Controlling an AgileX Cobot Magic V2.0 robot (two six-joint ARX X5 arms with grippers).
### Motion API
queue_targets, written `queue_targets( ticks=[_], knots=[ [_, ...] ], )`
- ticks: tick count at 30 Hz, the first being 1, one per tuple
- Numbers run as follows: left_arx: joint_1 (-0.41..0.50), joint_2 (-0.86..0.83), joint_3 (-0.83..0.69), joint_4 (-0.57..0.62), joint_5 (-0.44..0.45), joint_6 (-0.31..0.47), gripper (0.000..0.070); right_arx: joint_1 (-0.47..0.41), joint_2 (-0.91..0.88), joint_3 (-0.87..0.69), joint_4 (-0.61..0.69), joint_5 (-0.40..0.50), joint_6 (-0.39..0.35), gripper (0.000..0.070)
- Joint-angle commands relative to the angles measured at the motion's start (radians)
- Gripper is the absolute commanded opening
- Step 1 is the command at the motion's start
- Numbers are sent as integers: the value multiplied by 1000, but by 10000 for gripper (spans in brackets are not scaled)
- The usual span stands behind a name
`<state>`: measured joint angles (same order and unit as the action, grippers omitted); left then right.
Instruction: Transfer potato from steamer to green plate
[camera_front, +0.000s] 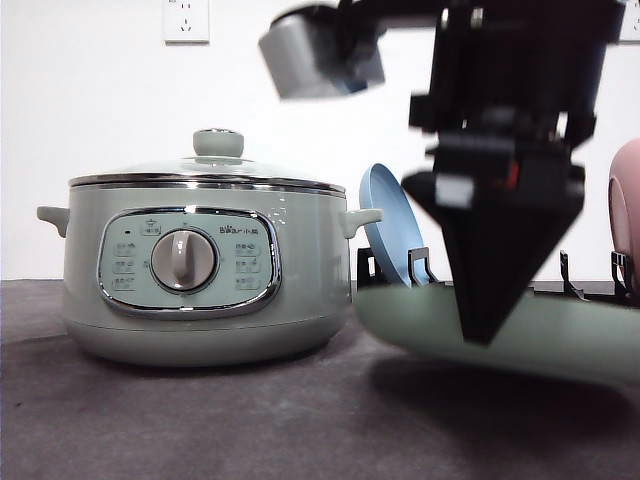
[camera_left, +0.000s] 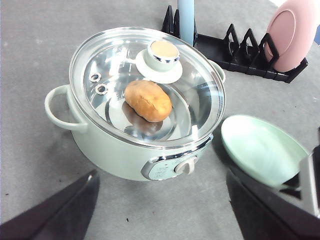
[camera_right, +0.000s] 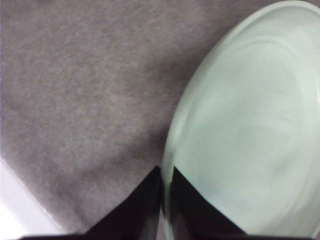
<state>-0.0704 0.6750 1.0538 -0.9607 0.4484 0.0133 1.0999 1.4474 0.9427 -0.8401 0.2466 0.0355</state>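
Observation:
The steamer (camera_front: 200, 270) stands on the grey cloth at the left with its glass lid (camera_left: 150, 80) on. Through the lid the orange-brown potato (camera_left: 148, 100) lies on the steamer's floor. My left gripper (camera_left: 161, 176) hovers above the steamer's front, open, its dark fingers (camera_left: 70, 205) spread wide. My right gripper (camera_front: 485, 335) is shut on the rim of the green plate (camera_front: 570, 340), to the right of the steamer. The plate (camera_left: 260, 147) is tilted with a shadow under it. In the right wrist view the fingertips (camera_right: 150, 200) pinch the plate's edge (camera_right: 250, 125).
A black dish rack (camera_left: 240, 50) stands behind the plate, holding an upright blue plate (camera_front: 392, 225) and a pink dish (camera_left: 292, 32). Grey cloth (camera_front: 250, 420) covers the table in front of the steamer. A white wall with a socket (camera_front: 186, 20) closes the back.

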Motion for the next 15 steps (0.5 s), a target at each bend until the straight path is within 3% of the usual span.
queue_targets(
  ticks=[1, 11, 13, 15],
  knots=[
    [-2, 5, 23, 13, 5, 13, 514, 16, 29, 0, 21, 5, 18, 6],
    [-2, 5, 23, 11, 5, 12, 514, 16, 113, -40, 63, 5, 19, 16],
    [-2, 5, 23, 11, 5, 12, 514, 15, 120, -40, 65, 5, 23, 90],
    [-2, 5, 23, 10, 5, 12, 515, 15, 122, -40, 71, 5, 34, 211]
  ],
)
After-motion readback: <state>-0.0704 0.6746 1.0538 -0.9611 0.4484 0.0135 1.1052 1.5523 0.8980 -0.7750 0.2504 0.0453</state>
